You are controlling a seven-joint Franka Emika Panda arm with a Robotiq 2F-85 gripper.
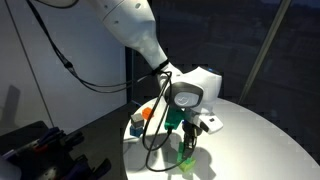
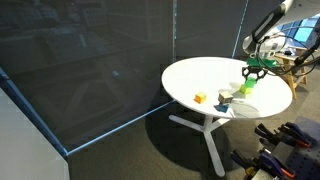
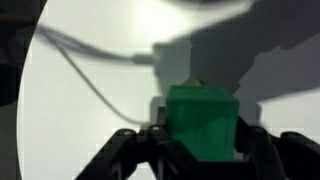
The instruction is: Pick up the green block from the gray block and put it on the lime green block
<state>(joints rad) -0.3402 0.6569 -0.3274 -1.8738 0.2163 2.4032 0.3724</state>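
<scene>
The small saturated green cube [image 3: 200, 115] sits upright and square between the narrowly set gripper [image 3: 202, 135] fingers, equal-sided; whether they clamp it is unclear.

Our arm [image 1: 130, 30] is white and comes down from up high. Our wrist [image 1: 195, 90] bends over, so our gripper [image 1: 186, 135] points straight down. In the wrist view our two dark fingers [image 3: 130, 150] stand a bit apart. We cannot tell if they squeeze.
</scene>
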